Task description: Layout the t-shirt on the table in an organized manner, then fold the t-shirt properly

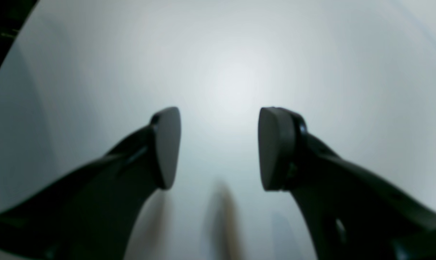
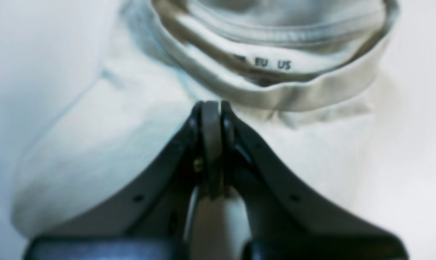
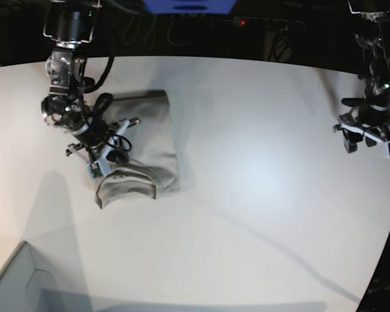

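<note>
Pale grey box corner (image 3: 13, 279): lower-left edge, cut off. Table (image 3: 247, 175): white. T-shirt (image 3: 143, 140): folded compactly at left; label partly blurred. Right gripper (image 3: 99, 170): jaws closed over the fabric, grip unclear. Left gripper (image 3: 369, 138): apart, empty, far right.

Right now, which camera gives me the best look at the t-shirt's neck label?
The right wrist view: the neck label sits close up inside the collar, its print partly readable. The base view shows the whole t-shirt but the label is too small to see. The left wrist view shows only table.
</note>
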